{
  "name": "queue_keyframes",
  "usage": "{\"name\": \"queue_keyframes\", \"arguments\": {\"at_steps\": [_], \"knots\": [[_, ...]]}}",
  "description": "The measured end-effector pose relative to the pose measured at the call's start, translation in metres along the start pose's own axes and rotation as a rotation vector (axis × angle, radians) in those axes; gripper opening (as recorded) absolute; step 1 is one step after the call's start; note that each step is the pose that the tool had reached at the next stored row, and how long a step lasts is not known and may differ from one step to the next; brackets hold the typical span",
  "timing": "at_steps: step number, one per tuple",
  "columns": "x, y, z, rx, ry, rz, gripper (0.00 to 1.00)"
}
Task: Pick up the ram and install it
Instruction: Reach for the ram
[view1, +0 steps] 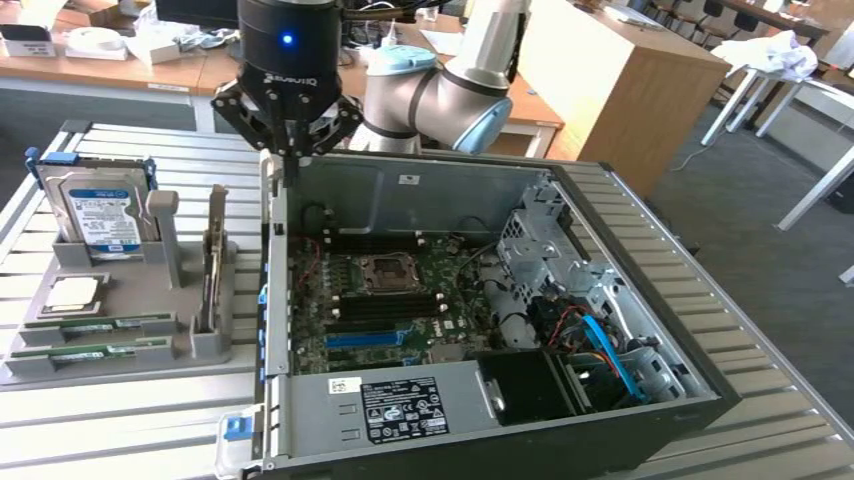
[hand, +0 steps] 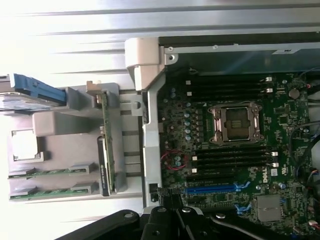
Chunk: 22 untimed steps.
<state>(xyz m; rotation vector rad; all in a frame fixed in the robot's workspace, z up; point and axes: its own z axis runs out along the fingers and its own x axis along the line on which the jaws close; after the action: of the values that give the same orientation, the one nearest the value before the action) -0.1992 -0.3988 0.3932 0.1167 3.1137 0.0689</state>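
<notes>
Ram (view1: 100, 324): green stick on edge in a slot of the grey holder (view1: 211, 340) on the desk (view1: 787, 400). Top edge alone visible, label hidden. Second stick (view1: 94, 351) just beside it.
Claw (view1: 287, 172): fingers pressed together, nothing between them, above the computer case (view1: 400, 190) wall nearest the holder. Tips hard to make out.
</notes>
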Motion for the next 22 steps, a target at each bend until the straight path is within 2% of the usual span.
{"name": "queue_keyframes", "arguments": {"at_steps": [15, 22], "knots": [[0.031, -0.0023, -0.0008, 0.0000, 0.0000, 0.000, 0.10], [0.048, -0.0036, -0.0013, 0.0000, 0.0000, 0.000, 0.10]]}}
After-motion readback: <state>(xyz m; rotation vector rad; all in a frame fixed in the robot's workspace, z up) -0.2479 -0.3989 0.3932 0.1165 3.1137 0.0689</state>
